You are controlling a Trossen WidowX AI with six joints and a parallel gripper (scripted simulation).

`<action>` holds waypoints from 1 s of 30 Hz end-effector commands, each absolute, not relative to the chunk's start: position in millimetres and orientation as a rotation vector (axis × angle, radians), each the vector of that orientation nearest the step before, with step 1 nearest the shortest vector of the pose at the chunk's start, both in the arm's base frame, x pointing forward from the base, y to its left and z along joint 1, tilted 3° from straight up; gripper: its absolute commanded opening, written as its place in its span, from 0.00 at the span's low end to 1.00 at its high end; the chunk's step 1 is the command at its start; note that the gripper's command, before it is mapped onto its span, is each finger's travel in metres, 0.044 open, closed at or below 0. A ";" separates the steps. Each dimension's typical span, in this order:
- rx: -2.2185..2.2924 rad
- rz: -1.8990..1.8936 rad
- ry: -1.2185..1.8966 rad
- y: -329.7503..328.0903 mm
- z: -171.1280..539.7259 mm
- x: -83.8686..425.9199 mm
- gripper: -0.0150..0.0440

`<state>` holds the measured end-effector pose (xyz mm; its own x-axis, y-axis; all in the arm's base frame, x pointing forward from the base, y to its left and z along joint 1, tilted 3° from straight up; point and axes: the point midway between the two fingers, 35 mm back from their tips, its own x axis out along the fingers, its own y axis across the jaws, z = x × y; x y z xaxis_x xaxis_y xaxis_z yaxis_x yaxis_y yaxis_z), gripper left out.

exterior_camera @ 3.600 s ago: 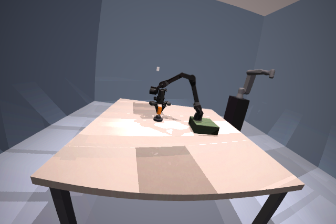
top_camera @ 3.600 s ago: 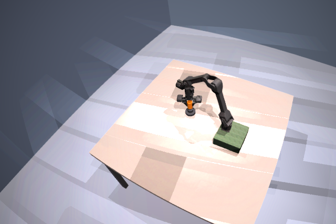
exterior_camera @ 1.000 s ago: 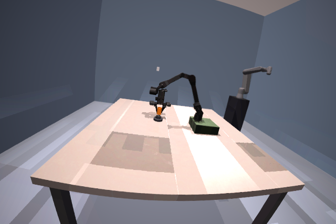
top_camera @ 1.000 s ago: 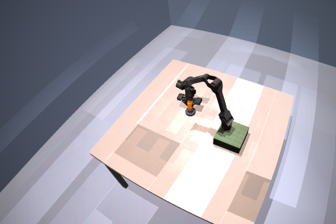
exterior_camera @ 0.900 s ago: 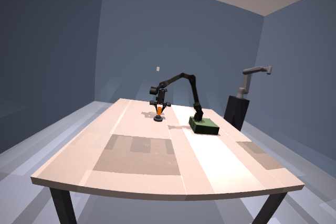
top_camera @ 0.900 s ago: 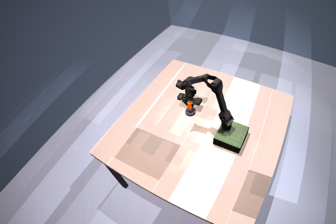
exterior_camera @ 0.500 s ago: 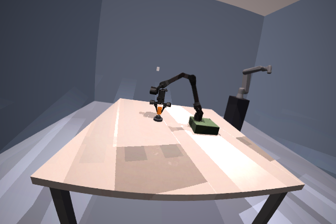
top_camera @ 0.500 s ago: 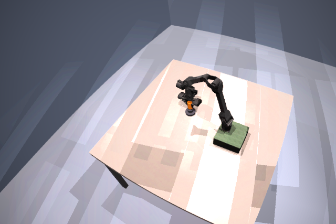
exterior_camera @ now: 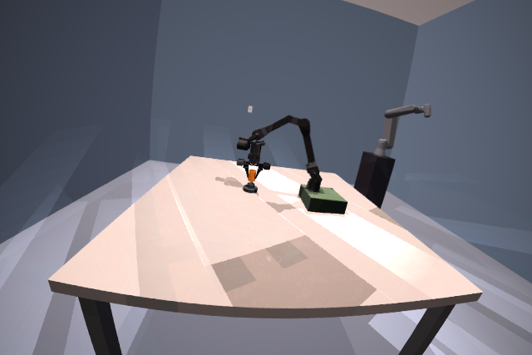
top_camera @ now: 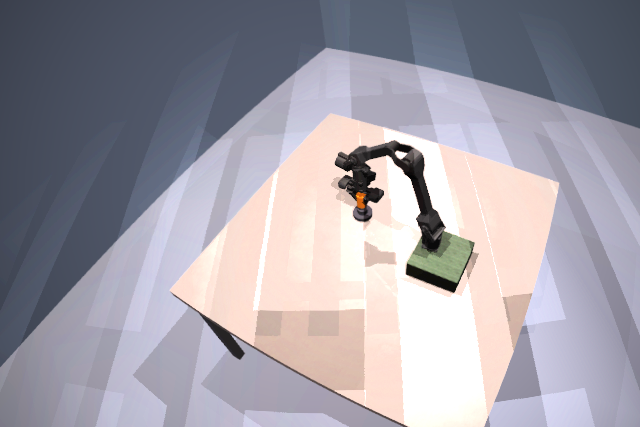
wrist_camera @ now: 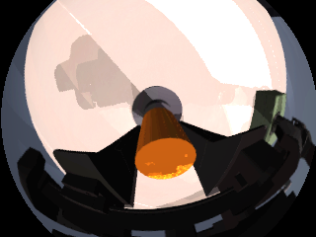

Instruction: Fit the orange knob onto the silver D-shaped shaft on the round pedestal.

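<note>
The orange knob (top_camera: 360,200) (exterior_camera: 252,175) (wrist_camera: 165,158) is upright, its top face towards the wrist camera. My gripper (top_camera: 361,199) (exterior_camera: 252,174) (wrist_camera: 160,126) is shut on it, with one dark finger on each side. The dark round pedestal (top_camera: 356,216) (exterior_camera: 249,189) (wrist_camera: 142,103) stands on the table directly beneath the knob. A short grey neck shows between the knob's lower end and the pedestal's base in the top and exterior views, so the knob is not against the base. The hole is hidden underneath, and the shaft's flat side cannot be made out.
The arm's green base block (top_camera: 444,257) (exterior_camera: 325,204) (wrist_camera: 267,111) sits to the right of the pedestal on the pale table (top_camera: 310,257) (exterior_camera: 150,234). A grey arm (exterior_camera: 390,130) on a dark stand (exterior_camera: 374,177) is beyond the table in the exterior view.
</note>
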<state>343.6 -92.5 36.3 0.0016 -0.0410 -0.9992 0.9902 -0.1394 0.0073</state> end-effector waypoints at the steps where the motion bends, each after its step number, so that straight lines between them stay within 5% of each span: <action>1: 1.283 -1.331 1.104 -92.7 35.1 342.9 0.25; 30: 1.302 -1.350 1.091 -90.9 39.4 337.9 0.25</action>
<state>337.3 -90.7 35.4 -0.0071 -0.0388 -0.9992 0.9891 -0.1473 -0.0013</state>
